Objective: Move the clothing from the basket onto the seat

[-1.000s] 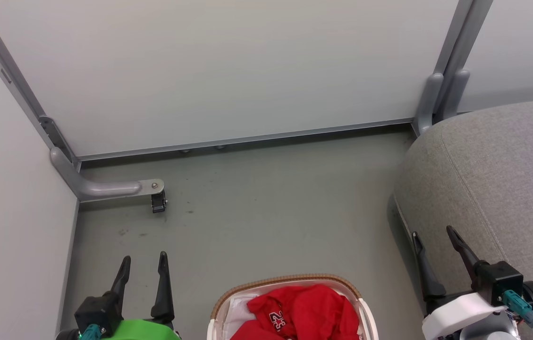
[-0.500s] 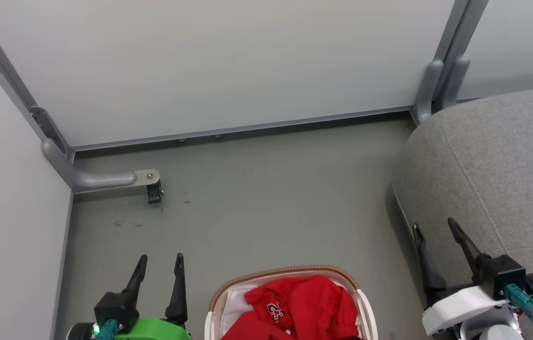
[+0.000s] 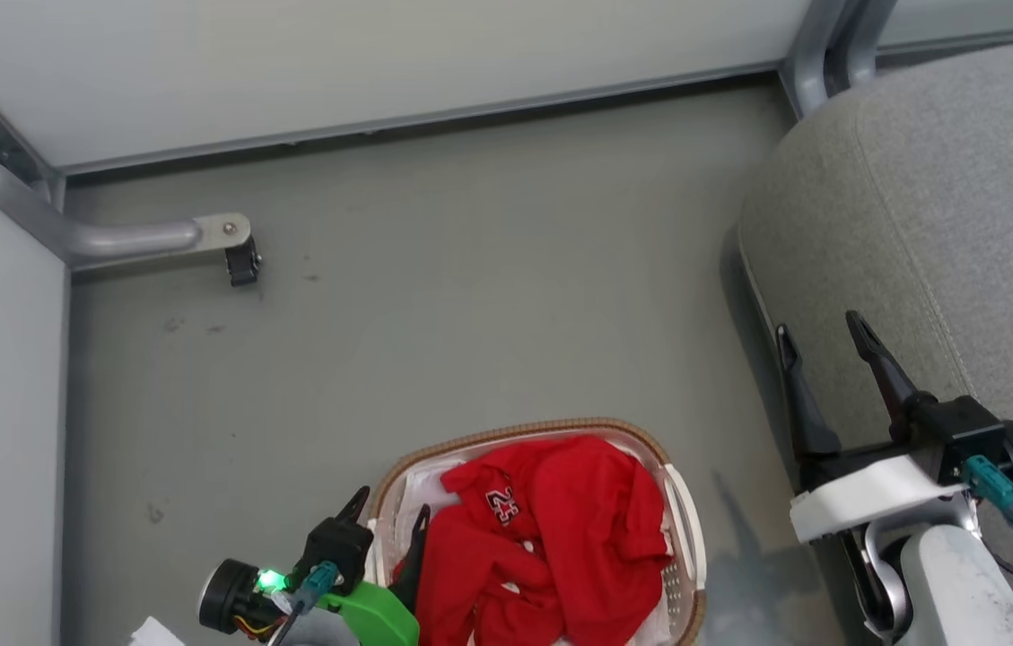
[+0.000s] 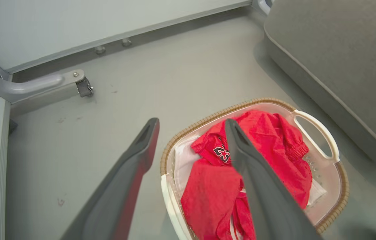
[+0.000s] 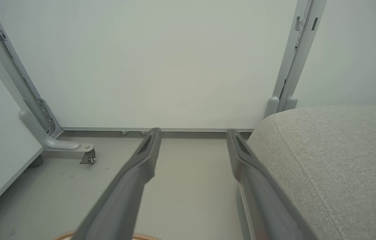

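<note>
Since the two bright red sports garments (image 3: 551,529), one marked with a white "23", lie heaped together in the small oval cream-white perforated plastic basket with the brown woven rim (image 3: 515,429), I hold my left gripper (image 3: 391,504) low over the basket's left edge. Its two dark fingers are spread wide and carry nothing. One finger stands outside the rim and the other over the red pile beside the white cloth lining (image 4: 183,158); I cannot tell whether that finger touches the fabric. I judge this the approach for a first grab, and the jaws need to straddle a fold of cloth rather than the rim.

The basket stands on the grey floor (image 3: 470,296), near the large grey woven-fabric upholstered seat (image 3: 964,224) but apart from it. My right gripper (image 3: 818,327) hovers at the seat's rounded front edge, likewise wide and empty, well apart from the basket. That leaves the left arm room, I reckon. No red cloth lies on the part of the seat I see, so I judge the move not yet begun.
</note>
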